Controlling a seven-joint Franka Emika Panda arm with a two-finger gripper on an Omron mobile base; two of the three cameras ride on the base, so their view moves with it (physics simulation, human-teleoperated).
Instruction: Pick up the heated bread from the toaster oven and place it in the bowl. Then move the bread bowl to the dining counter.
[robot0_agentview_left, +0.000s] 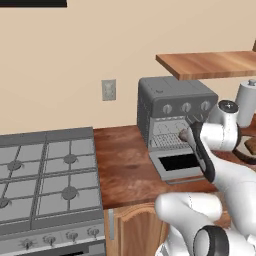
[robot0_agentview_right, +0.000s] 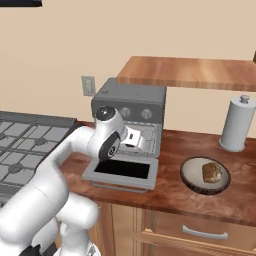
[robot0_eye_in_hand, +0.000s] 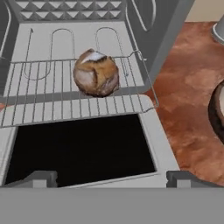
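The heated bread (robot0_eye_in_hand: 96, 74), a rounded brown lump, lies on the wire rack (robot0_eye_in_hand: 65, 100) inside the grey toaster oven (robot0_agentview_right: 131, 102). The oven's dark-glass door (robot0_agentview_right: 122, 171) hangs down flat on the counter. My gripper (robot0_eye_in_hand: 113, 179) hovers over that door just in front of the rack, open, with the fingertips (robot0_eye_in_hand: 41, 178) wide apart and nothing between them. From the base views the hand (robot0_agentview_right: 135, 138) sits at the oven's mouth (robot0_agentview_left: 186, 134). The dark-brown bowl (robot0_agentview_right: 192, 176) stands on the counter right of the oven, with another brown piece of bread (robot0_agentview_right: 211, 171) in it.
A white canister (robot0_agentview_right: 239, 125) stands behind the bowl at the wall. A wooden shelf (robot0_agentview_right: 185, 72) overhangs the oven and counter. The grey gas stove (robot0_agentview_left: 45, 175) adjoins the counter on the left. A bare stretch of counter (robot0_agentview_left: 122, 167) lies between stove and oven.
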